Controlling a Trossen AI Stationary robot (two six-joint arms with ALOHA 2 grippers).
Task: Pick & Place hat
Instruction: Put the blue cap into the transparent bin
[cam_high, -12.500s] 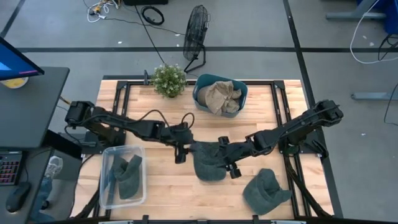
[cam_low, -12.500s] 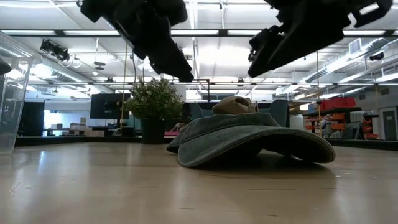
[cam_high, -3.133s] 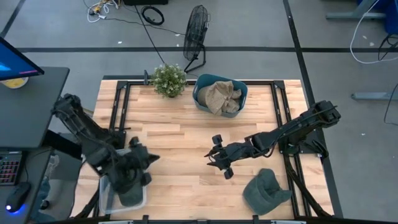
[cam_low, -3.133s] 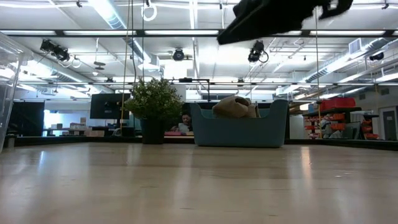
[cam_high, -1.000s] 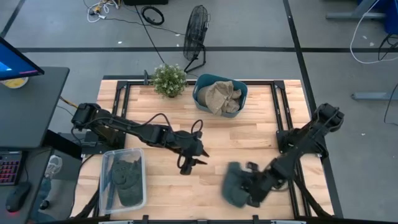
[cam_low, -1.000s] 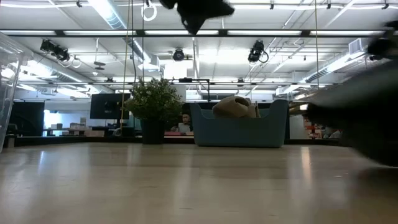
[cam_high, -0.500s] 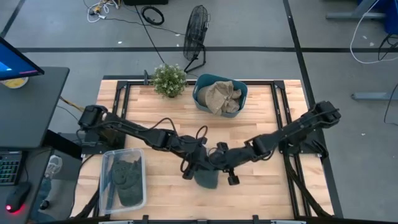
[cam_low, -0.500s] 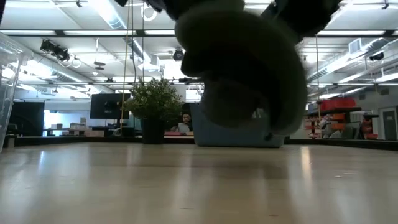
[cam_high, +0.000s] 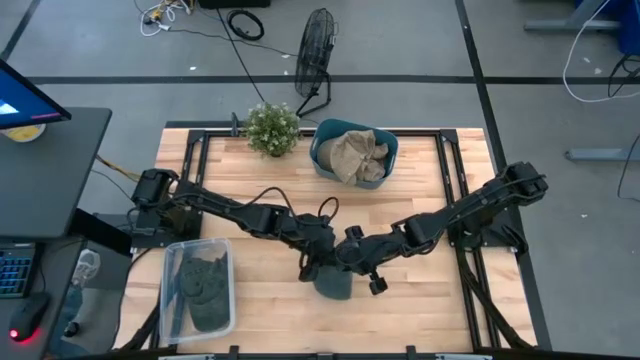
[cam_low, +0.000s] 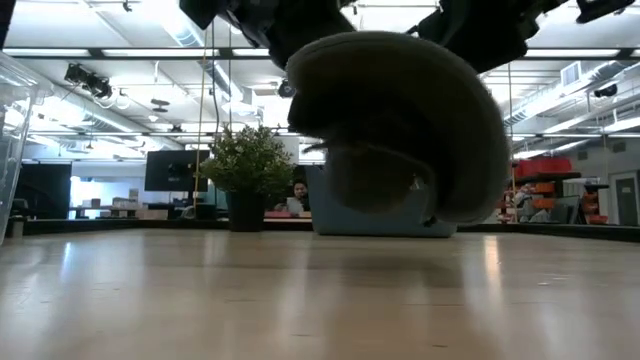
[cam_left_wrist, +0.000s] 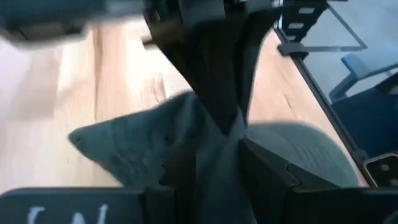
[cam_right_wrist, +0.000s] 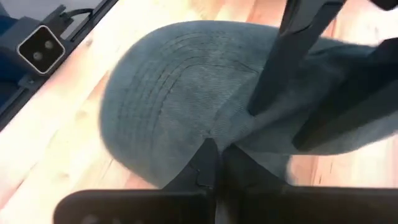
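A grey-green hat hangs over the middle of the table, and the low view shows the hat clear of the wood. My right gripper comes from the right and is shut on it. My left gripper comes from the left and meets the same hat right beside it. The left wrist view has the hat spreading below my left gripper. In the right wrist view, the stitched brim lies beyond my right gripper. My left gripper has a bunched fold of the hat between its two fingers, and the cloth fills the gap. It slants down from the table's left, right next to the other gripper's fingers. The hat hangs below, clear of the table. My right gripper pinches a gathered bit of cloth beside the stitched brim between its two fingers. It comes from the table's right, slanting down. The brim and crown hang below it, lifted clear.
A clear bin with dark hats stands at the near left. At the far edge are a teal tub holding tan cloth and a potted plant. Bare wood lies under and around the hanging hat.
My right gripper has carried the hat from the near right up and toward the table's middle, lifting it clear. My left gripper has shifted a little toward the right and met the hat there.
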